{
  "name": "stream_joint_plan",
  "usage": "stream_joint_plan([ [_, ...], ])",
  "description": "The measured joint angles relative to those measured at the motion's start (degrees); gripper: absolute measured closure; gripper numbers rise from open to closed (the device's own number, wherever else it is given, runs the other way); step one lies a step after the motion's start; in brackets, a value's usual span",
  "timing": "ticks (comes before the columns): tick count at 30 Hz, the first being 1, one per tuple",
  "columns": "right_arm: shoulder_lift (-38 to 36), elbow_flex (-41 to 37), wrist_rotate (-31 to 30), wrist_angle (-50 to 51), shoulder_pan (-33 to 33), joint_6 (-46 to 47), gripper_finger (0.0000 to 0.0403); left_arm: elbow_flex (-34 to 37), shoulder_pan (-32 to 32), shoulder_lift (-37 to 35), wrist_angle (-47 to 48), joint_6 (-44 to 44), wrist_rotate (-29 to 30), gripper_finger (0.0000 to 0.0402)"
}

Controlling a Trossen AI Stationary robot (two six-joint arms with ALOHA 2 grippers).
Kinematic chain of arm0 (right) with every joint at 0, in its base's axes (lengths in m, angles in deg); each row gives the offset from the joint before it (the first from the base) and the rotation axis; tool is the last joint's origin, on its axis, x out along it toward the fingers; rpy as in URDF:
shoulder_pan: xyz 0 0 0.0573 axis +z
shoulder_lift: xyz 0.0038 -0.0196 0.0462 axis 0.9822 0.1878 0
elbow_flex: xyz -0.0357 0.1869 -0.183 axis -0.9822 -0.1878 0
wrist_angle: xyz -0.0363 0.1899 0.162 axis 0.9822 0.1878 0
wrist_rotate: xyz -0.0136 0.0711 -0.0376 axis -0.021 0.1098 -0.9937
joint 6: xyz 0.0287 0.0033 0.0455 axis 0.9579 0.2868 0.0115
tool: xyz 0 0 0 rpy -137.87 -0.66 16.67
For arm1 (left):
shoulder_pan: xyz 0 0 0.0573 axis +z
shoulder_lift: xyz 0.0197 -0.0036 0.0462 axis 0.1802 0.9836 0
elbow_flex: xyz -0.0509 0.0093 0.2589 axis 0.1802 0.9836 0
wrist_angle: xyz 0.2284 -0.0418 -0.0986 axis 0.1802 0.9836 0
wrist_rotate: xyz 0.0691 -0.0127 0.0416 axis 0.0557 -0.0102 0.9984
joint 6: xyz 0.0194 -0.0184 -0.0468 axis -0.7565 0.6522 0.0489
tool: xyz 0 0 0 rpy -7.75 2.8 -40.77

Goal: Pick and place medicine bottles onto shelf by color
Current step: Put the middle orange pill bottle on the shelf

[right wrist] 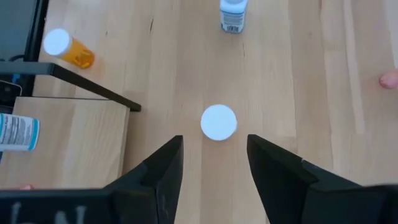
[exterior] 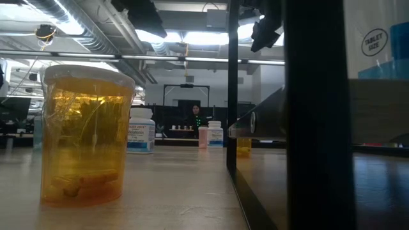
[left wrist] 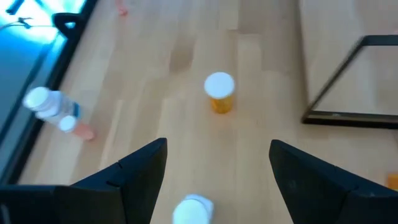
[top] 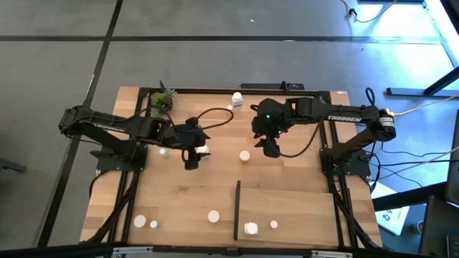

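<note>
- The right gripper (top: 271, 147) hangs over the middle of the table, w/ its fingers (right wrist: 158, 171) apart and nothing in them.
- A white-capped bottle (right wrist: 218, 122) stands just ahead of those fingers. In the high view the same bottle (top: 244, 155) sits a bit to the side of the gripper.
- The left gripper (top: 192, 159) is on the other side of the table, fingers (left wrist: 140, 168) wide apart, also holding nothing.
- A small white bottle (top: 203, 150) is right by the left gripper. In the left wrist view it shows as a white cap (left wrist: 193, 208) low between the fingers.
- An orange bottle (left wrist: 219, 93) stands farther off on the wood.
- The shelf (top: 283, 208) is at the near edge, w/ two bottles on it already; one is the bigger white one (top: 251, 228).
- More bottles wait on the table, e.g. one (top: 214, 216) just beside the shelf's black strip.
- What may go wrong: the bottles are small and round, so a finger coming down off-centre could knock one over and make it roll.
- Both arms are near the middle, so they might bump if both reach in.
- From above most caps look white, so a bottle could land w/ the wrong colour group.
</note>
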Motion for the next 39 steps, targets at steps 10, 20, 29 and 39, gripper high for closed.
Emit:
stream_joint_plan([
  [10,0.0,0.0,0.0,-0.9,0.0,0.1,0.0223,0.0,-0.1,0.0,0.0,0.0,2.1,0.0124],
  [20,0.0,0.0,0.0,-2.1,0.0,2.9,0.0223,0.0,-0.1,0.0,0.0,0.1,2.2,0.0124],
  [29,0.0,-0.7,-1.5,-2.6,0.0,-0.6,0.0219,0.0,-0.1,0.0,-0.1,0.1,2.2,0.0124],
  [39,0.1,-3.0,-1.6,-6.5,0.0,-3.6,0.0136,0.0,-0.1,0.0,-0.2,0.1,2.2,0.0124],
])
